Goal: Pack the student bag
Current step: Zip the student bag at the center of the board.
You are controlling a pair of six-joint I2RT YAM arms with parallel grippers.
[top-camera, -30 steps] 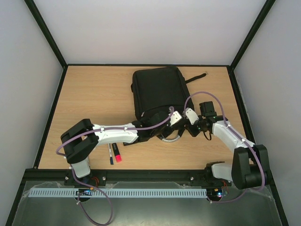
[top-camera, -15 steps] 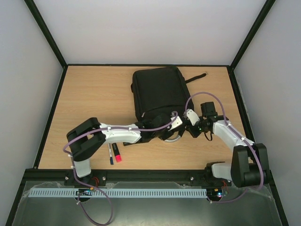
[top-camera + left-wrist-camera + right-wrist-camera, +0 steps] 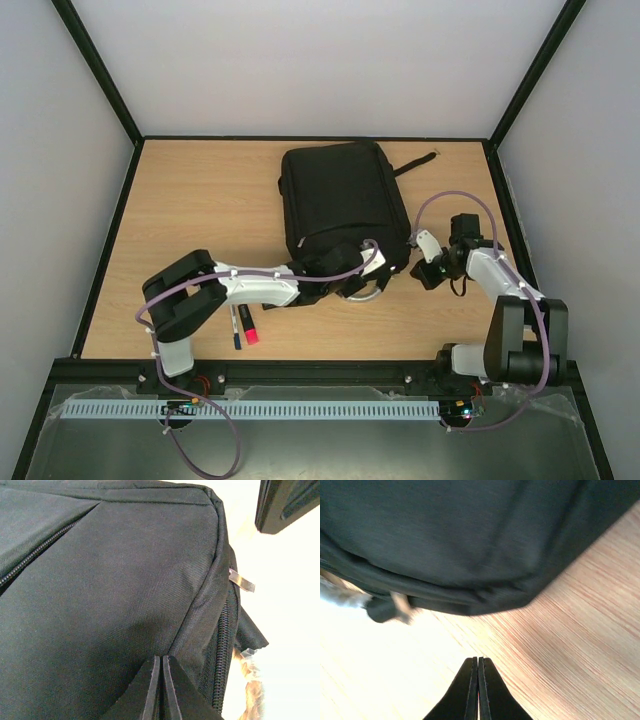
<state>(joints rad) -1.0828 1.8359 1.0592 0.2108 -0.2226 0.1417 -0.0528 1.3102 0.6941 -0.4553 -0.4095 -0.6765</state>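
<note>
Two arms reached toward one student bag [image 3: 340,195], which lay flat on the wooden table [image 3: 200,200], in its far half and a little right of the middle, its long side running away from the arm bases. A thin black strap [image 3: 417,165] trailed from the bag's far right corner across the bare wood. At the bag's near edge a grey loop handle [image 3: 368,293] curved out onto the table, just beside the left arm's wrist. The left arm stretched low across the table from its base to that near edge. In its wrist view the left gripper [image 3: 161,659] was clenched, its two fingers pressed flat together with no gap, their tips resting against the black fabric just beside a seam. Nothing could be seen caught between them. To the right of that seam a zip [image 3: 221,630] ran down the bag's side, and a small metal zip pull [image 3: 242,582] stuck out from it. The right gripper [image 3: 477,660] was likewise closed tight and empty, its tips over bare wood near the bag's right near corner but apart from the fabric. That wrist view was blurred, so finer detail on the bag's edge could not be told. Well apart from the bag, near the front edge of the table and just beside the left arm's elbow, a dark pen [image 3: 237,327] and a red-capped marker [image 3: 250,331] lay side by side.
</note>
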